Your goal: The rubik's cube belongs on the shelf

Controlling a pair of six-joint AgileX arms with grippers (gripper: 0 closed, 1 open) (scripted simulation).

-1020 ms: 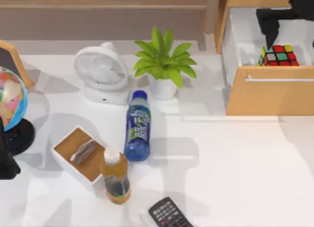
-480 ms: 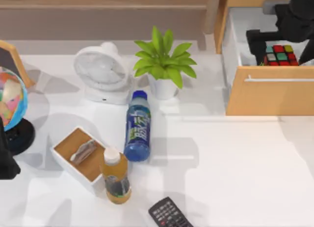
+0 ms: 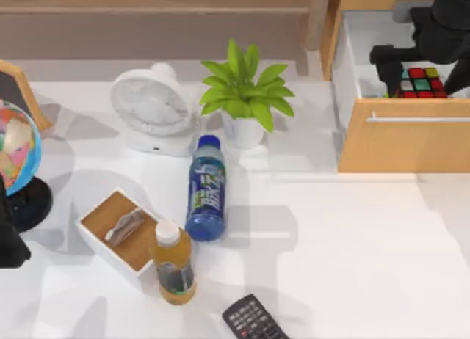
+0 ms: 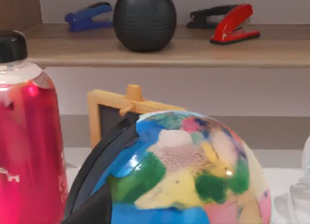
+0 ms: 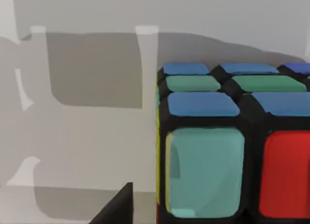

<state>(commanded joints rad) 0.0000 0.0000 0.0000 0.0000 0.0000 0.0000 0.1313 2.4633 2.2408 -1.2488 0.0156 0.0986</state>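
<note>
Rubik's cube [image 3: 421,83] is seen inside the open wooden drawer [image 3: 404,144], against its front panel, below the shelf [image 3: 154,9]. Right hand [image 3: 426,60] is lowered over the cube, fingers spread astride it, one at each side. Left arm [image 3: 11,240] is parked beside the globe [image 3: 15,144] on the counter [image 3: 330,251].

Rubik's cube [image 5: 232,146] close up on white drawer floor [image 5: 82,151], blue, green, teal, red stickers
</note>
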